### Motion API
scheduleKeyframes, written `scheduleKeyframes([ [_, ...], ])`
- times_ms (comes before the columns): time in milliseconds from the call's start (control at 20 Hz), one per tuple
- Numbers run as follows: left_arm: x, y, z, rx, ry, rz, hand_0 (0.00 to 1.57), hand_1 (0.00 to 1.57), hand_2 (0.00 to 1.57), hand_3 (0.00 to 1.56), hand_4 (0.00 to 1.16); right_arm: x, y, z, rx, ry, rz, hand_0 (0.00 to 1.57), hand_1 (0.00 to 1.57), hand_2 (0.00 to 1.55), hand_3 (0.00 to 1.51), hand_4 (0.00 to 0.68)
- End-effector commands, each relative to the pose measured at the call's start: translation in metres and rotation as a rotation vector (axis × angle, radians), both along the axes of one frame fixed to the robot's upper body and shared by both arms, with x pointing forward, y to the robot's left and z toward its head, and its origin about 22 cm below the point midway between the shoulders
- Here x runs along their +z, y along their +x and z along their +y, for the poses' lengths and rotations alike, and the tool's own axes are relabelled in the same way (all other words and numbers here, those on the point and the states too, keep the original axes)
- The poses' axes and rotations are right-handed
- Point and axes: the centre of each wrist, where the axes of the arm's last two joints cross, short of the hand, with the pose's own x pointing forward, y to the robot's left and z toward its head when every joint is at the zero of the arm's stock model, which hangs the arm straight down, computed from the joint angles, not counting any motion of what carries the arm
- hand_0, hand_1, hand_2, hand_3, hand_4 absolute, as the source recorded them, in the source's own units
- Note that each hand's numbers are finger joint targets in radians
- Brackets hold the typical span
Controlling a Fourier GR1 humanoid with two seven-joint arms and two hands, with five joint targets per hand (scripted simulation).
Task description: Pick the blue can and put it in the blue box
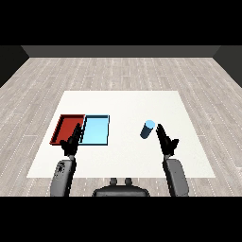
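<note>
The blue can (147,129) stands on the white table (123,106), right of centre, upright. My right hand (166,140) is just to its right and a little nearer to me, fingers straight and open, apart from the can. The light blue tray (95,130) lies left of centre with the red tray (66,128) touching its left side. My left hand (72,142) hovers open over the near edge where the two trays meet, holding nothing.
Both grey forearms come in from the lower corners. A wide stretch of white table separates the blue tray from the can. Wooden floor surrounds the table on all sides.
</note>
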Motion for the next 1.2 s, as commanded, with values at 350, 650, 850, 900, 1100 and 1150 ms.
scheduleKeyframes([
  [350, 0.025, 0.008, -0.02, -0.039, -0.121, -0.376, 0.0, 0.0, 0.0, 0.0, 0.0, 0.041, 0.046, -0.069, 0.069, 0.106, -0.306, 0.0, 0.0, 0.0, 0.0, 0.0],
  [650, -0.002, 0.007, -0.025, -0.041, -0.167, -0.436, 0.0, 0.0, 0.0, 0.0, 0.0, 0.022, 0.066, -0.104, 0.084, 0.165, -0.355, 0.0, 0.0, 0.0, 0.0, 0.0],
  [850, -0.017, 0.008, -0.014, -0.047, -0.157, -0.44, 0.0, 0.0, 0.0, 0.0, 0.0, 0.01, 0.075, -0.097, 0.11, 0.163, -0.34, 0.0, 0.0, 0.0, 0.0, 0.0],
  [900, -0.001, -0.01, -0.019, -0.062, -0.162, -0.43, 0.0, 0.0, 0.0, 0.0, 0.0, 0.019, 0.074, -0.096, 0.095, 0.156, -0.344, 0.0, 0.0, 0.0, 0.0, 0.0],
  [1100, -0.022, 0.008, -0.02, -0.063, -0.18, -0.429, 0.0, 0.0, 0.0, 0.0, 0.0, 0.016, 0.086, -0.105, 0.09, 0.136, -0.327, 0.0, 0.0, 0.0, 0.0, 0.0],
  [1150, -0.005, -0.004, -0.015, -0.054, -0.18, -0.418, 0.0, 0.0, 0.0, 0.0, 0.0, 0.005, 0.083, -0.101, 0.094, 0.153, -0.338, 0.0, 0.0, 0.0, 0.0, 0.0],
])
